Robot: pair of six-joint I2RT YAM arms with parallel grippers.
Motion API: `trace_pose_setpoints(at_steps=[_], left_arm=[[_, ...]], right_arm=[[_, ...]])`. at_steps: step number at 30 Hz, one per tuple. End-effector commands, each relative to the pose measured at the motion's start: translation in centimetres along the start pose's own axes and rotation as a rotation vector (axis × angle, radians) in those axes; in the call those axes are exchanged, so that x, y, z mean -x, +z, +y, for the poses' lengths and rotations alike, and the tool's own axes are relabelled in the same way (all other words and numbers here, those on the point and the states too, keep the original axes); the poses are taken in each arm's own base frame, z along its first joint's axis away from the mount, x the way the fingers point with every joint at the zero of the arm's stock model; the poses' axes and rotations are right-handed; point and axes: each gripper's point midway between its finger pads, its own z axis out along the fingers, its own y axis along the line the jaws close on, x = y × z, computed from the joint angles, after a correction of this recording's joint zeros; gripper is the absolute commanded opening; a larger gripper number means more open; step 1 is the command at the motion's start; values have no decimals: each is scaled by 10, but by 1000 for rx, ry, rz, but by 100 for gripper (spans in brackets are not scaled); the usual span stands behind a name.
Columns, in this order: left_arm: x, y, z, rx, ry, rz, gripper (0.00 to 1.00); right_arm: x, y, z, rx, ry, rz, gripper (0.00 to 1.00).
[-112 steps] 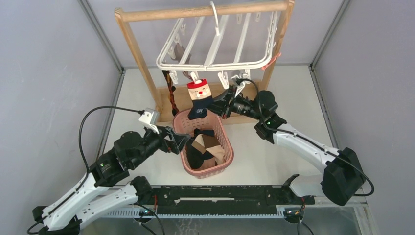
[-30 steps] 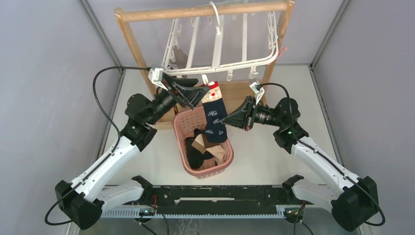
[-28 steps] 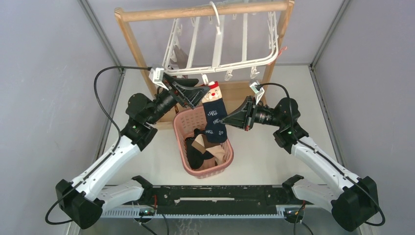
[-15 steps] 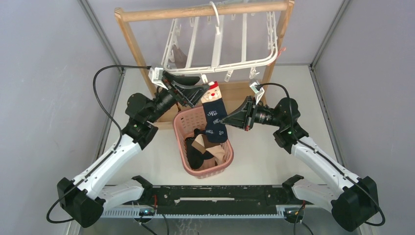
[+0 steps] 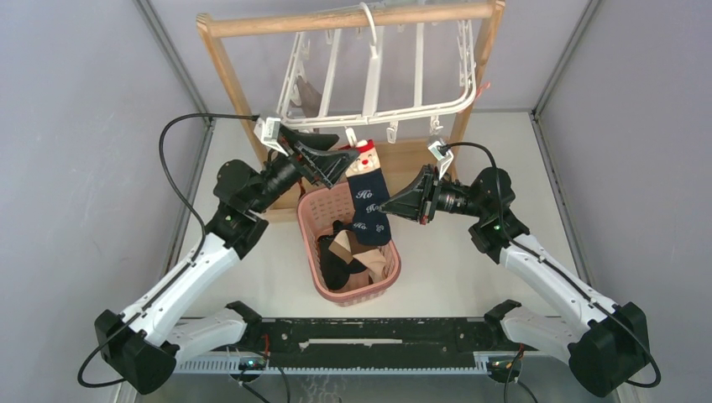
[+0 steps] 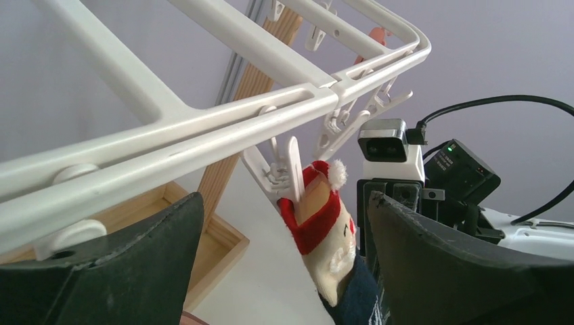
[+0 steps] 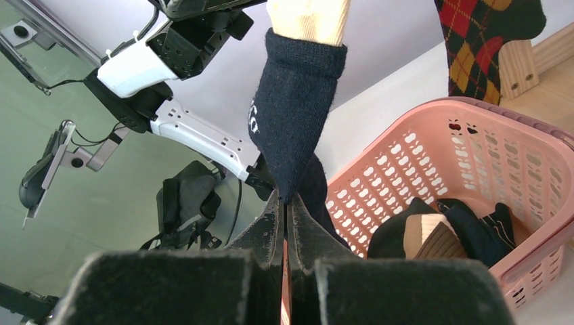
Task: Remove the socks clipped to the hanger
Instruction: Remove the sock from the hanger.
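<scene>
At the far edge of the table [image 5: 470, 260] the wooden rack [image 5: 336, 18] carried the white hanger [image 5: 374, 75], tilted, with its lower rail facing the arms. One Santa sock [image 5: 367, 197], with a red hat, cream face and navy foot, hung from a clip [image 6: 292, 169] on that rail, dangling over the pink basket [image 5: 393, 252] near the table's middle. The left gripper [image 5: 344, 153] was up at the rail with its fingers spread wide, one on each side of the clip and the sock's red top, touching neither as far as I could see. The right gripper [image 5: 386, 204] had its fingers pressed together, pinching the sock's navy part. More socks [image 5: 353, 260] lay in the basket. An argyle sock [image 7: 484, 34] hung near the rack's post.
</scene>
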Motion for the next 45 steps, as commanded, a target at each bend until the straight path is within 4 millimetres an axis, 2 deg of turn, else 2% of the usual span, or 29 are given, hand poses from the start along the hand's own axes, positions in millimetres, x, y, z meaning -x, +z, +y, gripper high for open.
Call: trace_pose_setpoints(at_steps=[1, 4, 19, 26, 37, 45], left_arm=[[17, -11, -6, 15, 36, -36, 96], [10, -20, -4, 32, 28, -14, 100], [-30, -75, 13, 170, 1, 87, 100], [-46, -88, 16, 167, -1, 90, 100], [-37, -67, -3, 26, -41, 37, 100], [-18, -48, -12, -29, -49, -18, 100]], right_arm=[[7, 1, 7, 26, -41, -23, 0], [7, 0, 7, 27, -41, -21, 0], [8, -1, 6, 19, -41, -25, 0], [6, -1, 3, 9, -33, -18, 0], [4, 0, 1, 2, -29, -13, 0], [2, 1, 2, 2, -28, -9, 0]])
